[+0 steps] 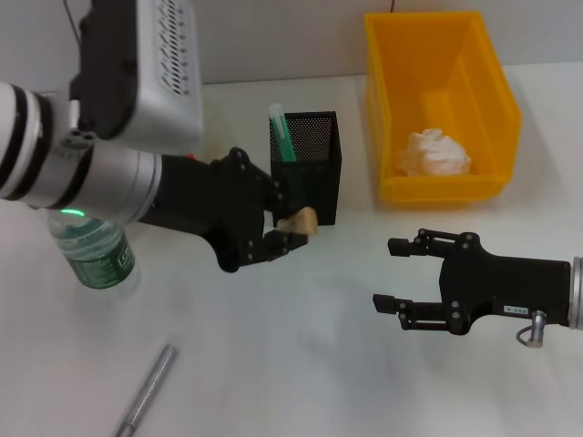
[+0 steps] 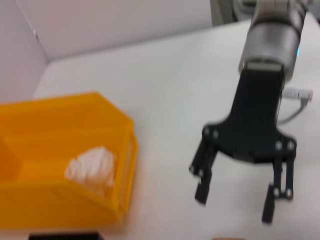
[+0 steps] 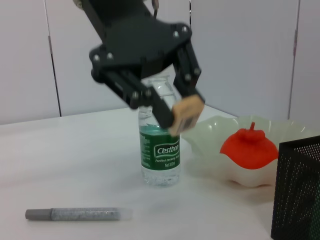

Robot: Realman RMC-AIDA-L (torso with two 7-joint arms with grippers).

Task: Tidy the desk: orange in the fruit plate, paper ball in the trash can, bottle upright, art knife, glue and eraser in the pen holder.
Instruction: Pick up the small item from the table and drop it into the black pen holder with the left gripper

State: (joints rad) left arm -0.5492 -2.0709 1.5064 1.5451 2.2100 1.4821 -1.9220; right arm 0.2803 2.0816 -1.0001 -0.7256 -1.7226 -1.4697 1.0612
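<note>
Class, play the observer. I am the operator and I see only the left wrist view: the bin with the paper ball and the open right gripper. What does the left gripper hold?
Observer: The left gripper is shut on the eraser, next to the pen holder.
Operator: Is the bottle standing?
Observer: Yes, upright on the desk.
Operator: And the orange?
Observer: It lies in the fruit plate.

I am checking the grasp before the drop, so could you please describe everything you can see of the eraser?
The eraser is a small tan rectangular block with dark printed marks on one face. It is lifted off the desk, tilted, pinched between the fingertips of the left gripper, beside the pen holder and not yet inside it. Nothing else touches it.
</note>
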